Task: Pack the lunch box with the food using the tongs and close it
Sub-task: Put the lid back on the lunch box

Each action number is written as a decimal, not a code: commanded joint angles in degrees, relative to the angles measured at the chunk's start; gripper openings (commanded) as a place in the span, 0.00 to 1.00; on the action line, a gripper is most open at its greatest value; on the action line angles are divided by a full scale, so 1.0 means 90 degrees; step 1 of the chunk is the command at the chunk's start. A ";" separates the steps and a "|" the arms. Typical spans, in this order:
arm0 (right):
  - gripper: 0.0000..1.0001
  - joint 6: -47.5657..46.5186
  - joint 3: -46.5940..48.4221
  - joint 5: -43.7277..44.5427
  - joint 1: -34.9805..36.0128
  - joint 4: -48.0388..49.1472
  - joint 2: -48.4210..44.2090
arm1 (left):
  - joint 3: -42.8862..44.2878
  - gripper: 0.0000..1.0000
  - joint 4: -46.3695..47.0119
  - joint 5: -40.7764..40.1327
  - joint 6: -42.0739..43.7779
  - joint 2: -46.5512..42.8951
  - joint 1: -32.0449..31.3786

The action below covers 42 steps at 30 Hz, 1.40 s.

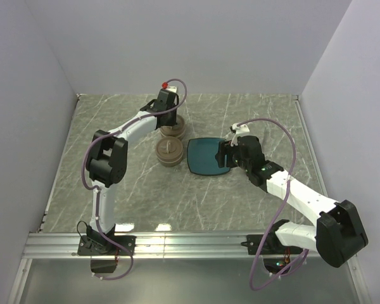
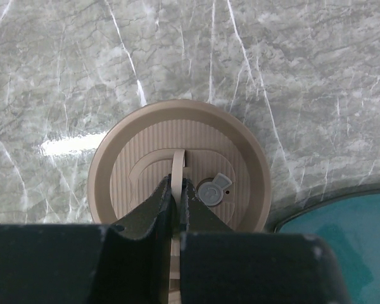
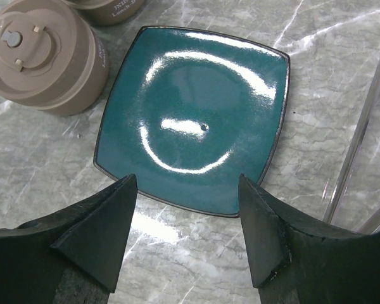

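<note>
The lunch box shows as two round tan containers: a far one (image 1: 173, 131) and a near one (image 1: 170, 153), the near one also in the right wrist view (image 3: 44, 57). My left gripper (image 2: 177, 190) is shut on the thin upright handle strap (image 2: 178, 163) of the far container's ribbed lid (image 2: 240, 158), which carries a small grey vent plug (image 2: 213, 189). My right gripper (image 3: 187, 215) hangs open over the marble just off the near edge of the bare square teal plate (image 3: 196, 114). No food is in view, but the metal tongs show at the right edge of the right wrist view.
The teal plate (image 1: 206, 156) lies right of the near container, its corner visible from the left wrist (image 2: 342, 253). White walls close in the marble table (image 1: 114, 190) on three sides. An aluminium rail (image 1: 190, 244) runs along the near edge, and another strip (image 3: 361, 126) along the right side.
</note>
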 commanded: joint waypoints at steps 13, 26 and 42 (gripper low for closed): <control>0.72 -0.0048 0.0195 0.0048 0.0053 0.0162 0.0019 | 0.0130 0.27 -0.0001 -0.0211 0.0218 -0.0083 -0.0160; 0.72 -0.0048 0.0205 0.0058 0.0062 0.0142 0.0048 | -0.0271 0.54 0.0575 -0.0396 0.0169 -0.0709 -0.0160; 0.74 0.0059 0.0039 0.0487 0.0063 0.0220 -0.0274 | -0.3527 0.99 0.3102 -0.1958 -0.0251 -0.4015 -0.0160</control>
